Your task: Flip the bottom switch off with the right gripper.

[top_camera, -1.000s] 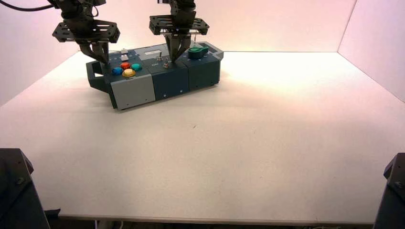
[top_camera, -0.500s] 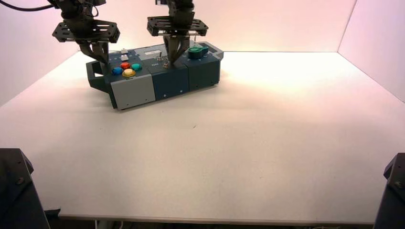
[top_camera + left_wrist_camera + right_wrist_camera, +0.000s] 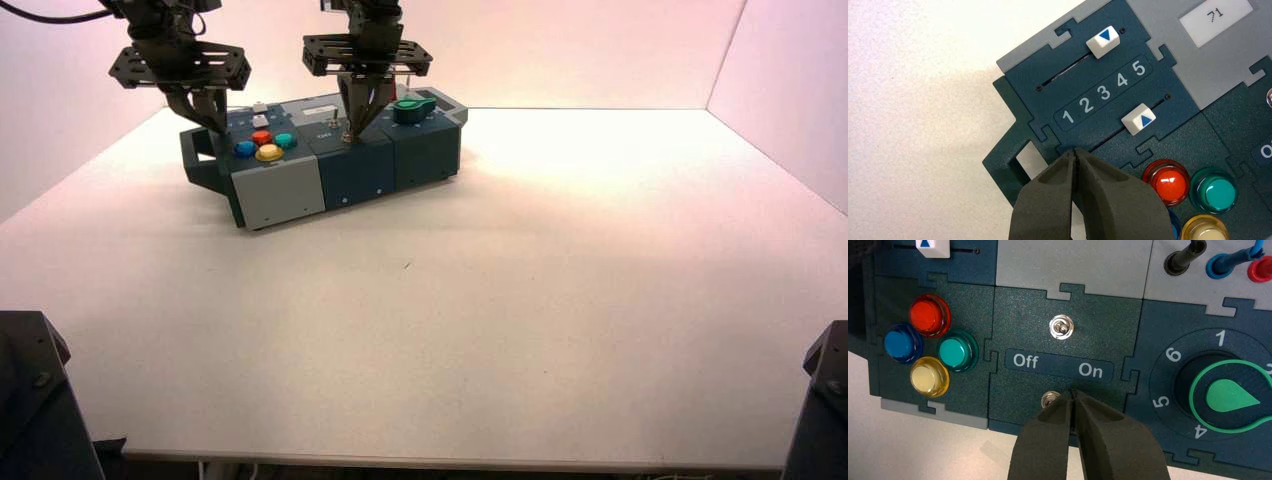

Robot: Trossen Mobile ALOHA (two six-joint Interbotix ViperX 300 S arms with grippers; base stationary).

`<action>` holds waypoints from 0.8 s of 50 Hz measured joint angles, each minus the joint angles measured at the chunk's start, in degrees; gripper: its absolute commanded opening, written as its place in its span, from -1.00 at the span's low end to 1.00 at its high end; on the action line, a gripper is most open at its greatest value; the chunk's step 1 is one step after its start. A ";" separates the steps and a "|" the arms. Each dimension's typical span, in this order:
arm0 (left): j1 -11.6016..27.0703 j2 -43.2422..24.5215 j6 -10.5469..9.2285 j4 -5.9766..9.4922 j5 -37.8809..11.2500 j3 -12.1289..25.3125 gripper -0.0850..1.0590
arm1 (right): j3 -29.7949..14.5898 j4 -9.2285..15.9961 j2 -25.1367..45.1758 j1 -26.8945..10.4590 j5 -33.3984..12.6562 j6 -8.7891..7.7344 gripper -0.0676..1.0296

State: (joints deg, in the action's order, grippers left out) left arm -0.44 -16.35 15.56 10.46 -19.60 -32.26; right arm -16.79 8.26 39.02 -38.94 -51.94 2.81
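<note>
The box [image 3: 385, 165] stands at the back left of the table. In the right wrist view the bottom switch [image 3: 1049, 399], a tiny silvery toggle, sits below the white "Off On" lettering [image 3: 1058, 366]; a like switch [image 3: 1061, 327] sits above it. My right gripper [image 3: 1073, 392] is shut, its tip right beside the bottom switch on the On side, partly covering it. In the high view the right gripper [image 3: 354, 130] points down onto the box's middle panel. My left gripper [image 3: 1076, 152] is shut over the box's corner by the sliders, and shows in the high view [image 3: 218, 125].
Red [image 3: 929, 315], blue [image 3: 902, 343], teal [image 3: 957, 352] and yellow [image 3: 929, 376] push buttons lie on the Off side. A green knob [image 3: 1230, 395] with numbers lies on the On side. Plugs with wires [image 3: 1220, 262] stand beyond it. White sliders [image 3: 1139, 119] are near the left gripper.
My right gripper has shifted a little to the left along the box's middle panel, toward the switches. The left arm has not moved.
</note>
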 measured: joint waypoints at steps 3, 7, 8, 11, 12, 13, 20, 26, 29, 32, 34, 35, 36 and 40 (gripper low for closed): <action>0.00 0.00 -0.09 -0.09 0.00 0.00 -0.91 | -0.26 0.00 0.00 -0.18 -0.35 0.09 -0.92; 0.00 -0.09 0.00 0.00 0.00 0.00 -0.90 | -0.70 0.00 0.00 -0.18 -0.97 0.26 -0.92; 0.00 -0.09 0.00 0.00 0.00 0.00 -0.90 | -0.70 -0.09 0.00 -0.26 -0.97 0.26 -0.92; 0.00 -0.18 0.00 0.00 0.00 0.00 -0.91 | -1.41 -0.09 0.00 -0.35 -1.58 0.26 -0.92; 0.00 -0.09 0.00 0.00 0.00 0.00 -0.91 | -1.58 -0.09 0.00 -0.35 -1.67 0.26 -0.92; 0.00 -0.09 0.00 0.00 0.00 0.00 -0.91 | -2.02 0.00 0.09 -0.35 -2.11 0.26 -0.92; 0.09 -0.18 0.00 -0.09 0.00 0.00 -0.90 | -4.04 0.09 0.09 -1.23 -3.52 0.62 -0.92; 0.35 -0.26 -0.09 0.00 0.09 0.09 -0.91 | -5.89 0.26 0.00 -3.69 -4.92 0.70 -0.92; 0.35 -0.26 0.00 0.00 0.09 0.18 -0.90 | -5.98 0.35 0.00 -4.83 -5.19 0.88 -0.92; 0.44 -0.44 0.00 0.00 0.09 0.26 -0.91 | -6.06 0.35 0.09 -5.19 -5.27 0.88 -0.92; 0.53 -0.35 0.00 0.00 0.09 0.26 -0.91 | -5.98 0.00 0.00 -5.19 -5.36 0.97 -0.92; 0.53 -0.44 0.00 0.00 0.09 0.26 -0.91 | -5.98 -0.53 0.00 -5.19 -5.36 0.97 -0.92; 0.53 -0.35 0.00 0.00 0.18 0.26 -0.90 | -5.98 -0.88 0.09 -5.10 -5.36 0.97 -0.92; 0.53 -0.35 0.00 0.00 0.09 0.26 -0.90 | -6.06 -3.78 0.00 -3.96 -6.24 0.88 -0.92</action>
State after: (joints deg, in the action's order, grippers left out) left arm 0.09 -16.70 15.56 10.46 -19.51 -31.99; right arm -22.85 4.48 39.02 -42.89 -58.18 3.69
